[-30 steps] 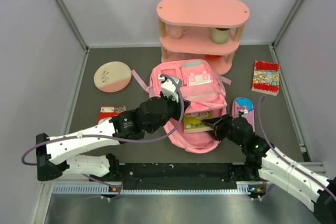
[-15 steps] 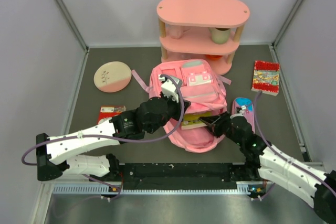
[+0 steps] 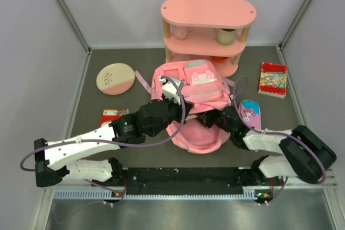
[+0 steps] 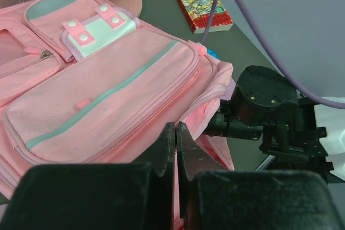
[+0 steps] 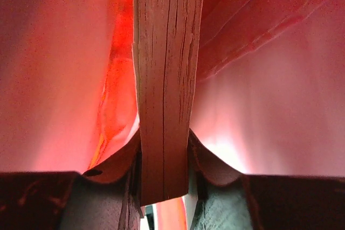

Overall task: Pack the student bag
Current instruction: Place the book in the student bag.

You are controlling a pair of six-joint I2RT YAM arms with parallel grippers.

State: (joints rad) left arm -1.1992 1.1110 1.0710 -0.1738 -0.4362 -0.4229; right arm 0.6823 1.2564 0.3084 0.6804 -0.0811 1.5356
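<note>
The student bag (image 3: 197,87), a large pink backpack with a mint-and-white flap pocket, lies in the middle of the table; it also shows in the left wrist view (image 4: 108,95). My left gripper (image 3: 175,112) (image 4: 176,127) is shut on the pink fabric at the edge of the bag's opening and holds it up. My right gripper (image 3: 207,118) reaches into that opening from the right. In the right wrist view my right gripper (image 5: 164,154) is shut on a book (image 5: 164,79), seen edge-on, with the bag's pink lining (image 5: 269,106) all around it. Only a thin edge of the book shows in the top view.
A pink three-tier shelf (image 3: 207,30) with a cup (image 3: 226,36) stands behind the bag. A purple-pink pencil case (image 3: 250,113) lies right of the bag, a red book (image 3: 273,79) farther right. A round pink-and-cream plate (image 3: 115,78) and a small red box (image 3: 113,116) lie at the left.
My right gripper has moved left into the bag's opening with the book, of which only a thin edge still shows from above. The right arm is now bent, its elbow out at the right. My left gripper keeps its hold.
</note>
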